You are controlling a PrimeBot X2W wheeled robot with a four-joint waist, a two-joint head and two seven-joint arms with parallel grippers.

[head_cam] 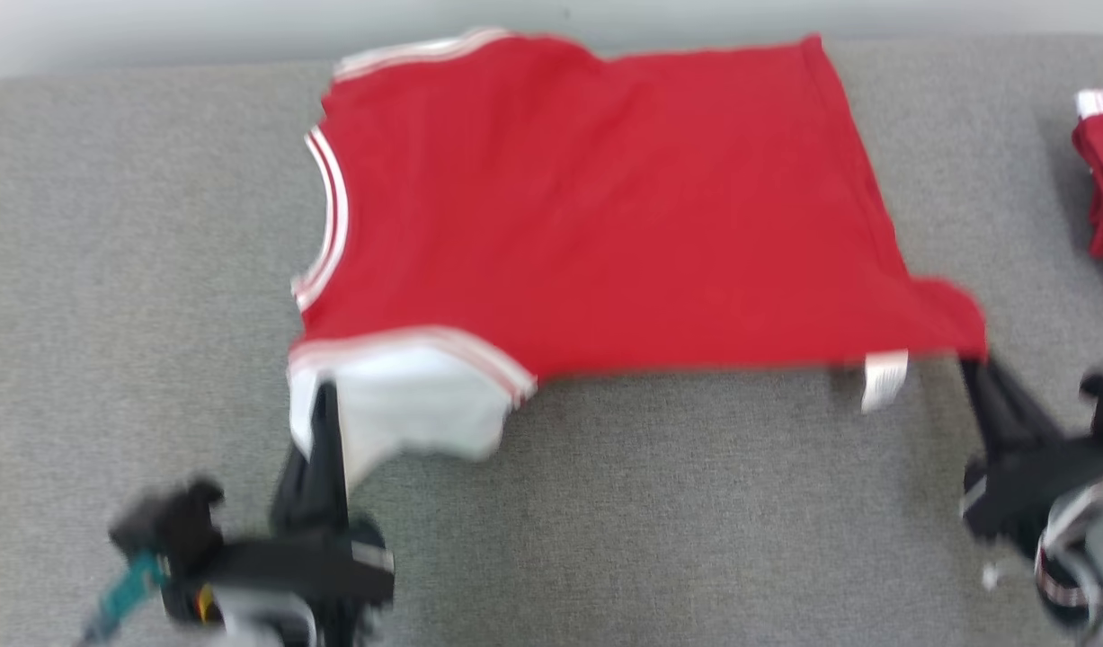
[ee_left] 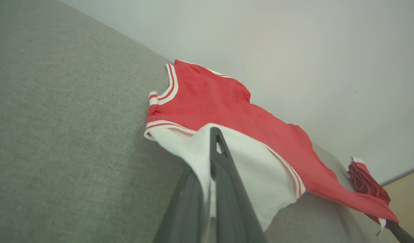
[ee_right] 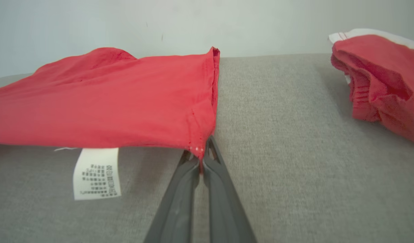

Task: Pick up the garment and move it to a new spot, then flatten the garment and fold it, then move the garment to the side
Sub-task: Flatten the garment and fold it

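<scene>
Grey bench: left end effector and right end effector pinch near corners of the garment. Folding looks begun; next, lift both evenly across.

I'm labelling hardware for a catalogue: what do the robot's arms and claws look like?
The left claw has long, slim dark-grey fingers tapering to tips with a small triangular cut-out, on a black body with a teal cable. The right claw looks alike, on a pale grey wrist.
</scene>
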